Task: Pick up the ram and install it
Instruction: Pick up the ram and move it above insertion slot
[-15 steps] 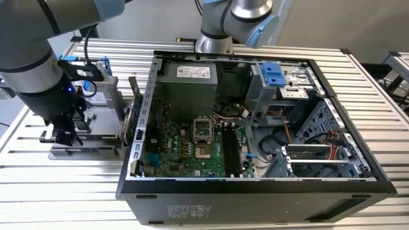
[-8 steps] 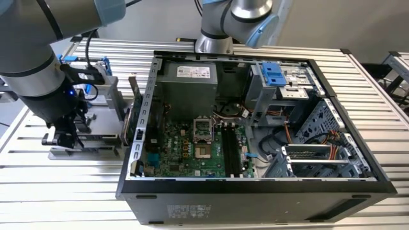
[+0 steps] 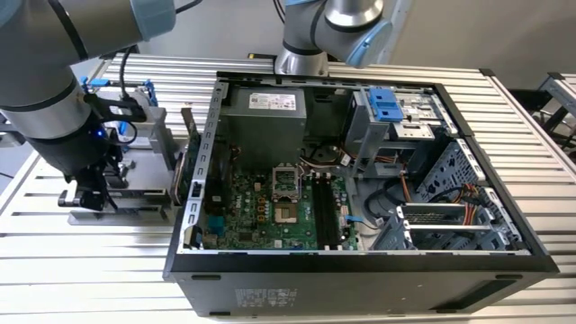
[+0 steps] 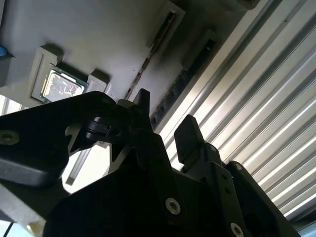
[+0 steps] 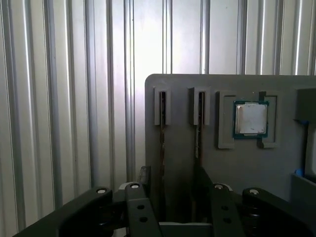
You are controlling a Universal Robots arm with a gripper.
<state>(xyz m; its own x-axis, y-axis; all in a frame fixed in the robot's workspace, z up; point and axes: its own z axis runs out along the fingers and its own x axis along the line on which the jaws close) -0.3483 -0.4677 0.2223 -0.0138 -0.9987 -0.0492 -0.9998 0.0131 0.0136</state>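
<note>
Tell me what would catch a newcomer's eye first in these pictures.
The open computer case dominates the exterior view, its green motherboard exposed. In the first wrist view, the open gripper faces a grey holder where two ram sticks stand on edge beside a shiny processor chip.

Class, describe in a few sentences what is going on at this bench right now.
A robot arm's gripper hovers, open and empty, over a grey holder beside the open computer case. Two ram sticks stand on edge in the holder's slots, with a processor chip in a recess next to them. Neither stick has been lifted yet, and the black memory slots on the motherboard look empty.
</note>
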